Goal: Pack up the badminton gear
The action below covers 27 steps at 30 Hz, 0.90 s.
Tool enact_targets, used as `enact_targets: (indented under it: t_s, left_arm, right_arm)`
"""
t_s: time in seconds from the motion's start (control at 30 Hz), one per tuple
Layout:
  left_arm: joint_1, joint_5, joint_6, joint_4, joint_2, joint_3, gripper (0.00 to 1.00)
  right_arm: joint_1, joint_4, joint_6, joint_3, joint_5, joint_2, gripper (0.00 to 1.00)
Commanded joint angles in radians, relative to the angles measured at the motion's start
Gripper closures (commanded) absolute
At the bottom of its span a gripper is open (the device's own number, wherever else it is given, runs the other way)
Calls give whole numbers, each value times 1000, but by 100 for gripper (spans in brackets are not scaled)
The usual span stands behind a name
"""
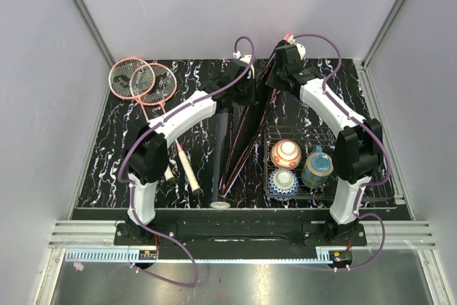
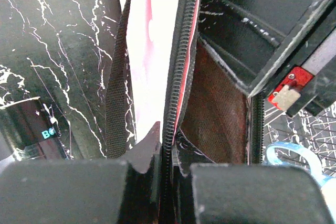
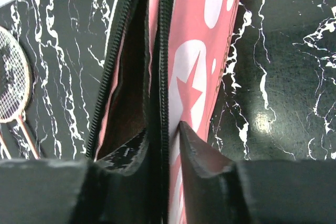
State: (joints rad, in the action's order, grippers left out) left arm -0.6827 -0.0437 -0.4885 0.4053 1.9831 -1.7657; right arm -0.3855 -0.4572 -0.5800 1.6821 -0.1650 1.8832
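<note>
The pink racket cover [image 1: 245,133] lies unzipped along the middle of the table, its dark inside showing. My left gripper [image 1: 246,82] is shut on one zipper edge of the cover [image 2: 178,51] at its far end, as the left wrist view [image 2: 168,141] shows. My right gripper [image 1: 278,71] is closing on the opposite zipper edge [image 3: 164,51], next to the pink printed face [image 3: 199,77], as the right wrist view [image 3: 161,132] shows. Two pink-framed rackets [image 1: 143,82] lie at the back left. The long black tube [image 1: 220,155] lies left of the cover. No shuttlecocks show.
A black wire basket [image 1: 371,176] at the right front holds two patterned bowls [image 1: 285,153] and a blue cup [image 1: 317,167]. A small white disc [image 1: 220,206] lies at the tube's near end. Grey walls close in the table on three sides.
</note>
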Motion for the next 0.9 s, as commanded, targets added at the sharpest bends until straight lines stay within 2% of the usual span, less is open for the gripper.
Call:
enact_targets:
  t_s: [0.0,0.03,0.07,0.1,0.17,0.2,0.27,0.3,0.47,0.5,0.53,0.7,0.8,0.87]
  left_arm:
    - [0,-19,-51,-80,-99,20,100]
    - [9,-25,-65,-89,-108,47,100]
    - [15,-37,-80,-109,-116,66,100]
    - [23,-45,-116,-121,-127,86,100]
    - [52,-96,-145,-201,-168,173,91]
    - [61,-113,-171,-230,-187,208,80]
    - [89,-168,-186,-313,-240,307,68]
    - [97,-189,-188,-321,-256,328,53]
    - [133,-323,-128,-235,-368,374,35]
    - [137,-326,-105,-215,-391,382,23]
    - [150,-328,-96,-195,-445,397,18]
    - [222,-344,-30,-64,-615,460,13]
    - [325,-288,-9,64,-726,502,14]
    - [444,-198,-15,148,-818,540,13]
  right_arm:
    - [0,31,89,37,-94,-24,77]
    - [-1,29,92,39,-91,-27,82]
    - [0,31,100,39,-84,-33,96]
    - [0,32,112,39,-64,-36,100]
    - [0,41,117,33,-44,-51,100]
    - [0,57,141,18,2,-59,100]
    - [0,116,164,-8,48,-84,100]
    - [0,136,190,-30,92,-90,100]
    - [-1,158,259,1,228,-78,100]
    - [-1,155,272,8,232,-78,100]
    - [-1,157,276,13,237,-78,100]
    - [-1,140,305,57,242,-62,100]
    - [-6,124,321,79,243,-56,100]
    - [-10,118,330,85,243,-53,100]
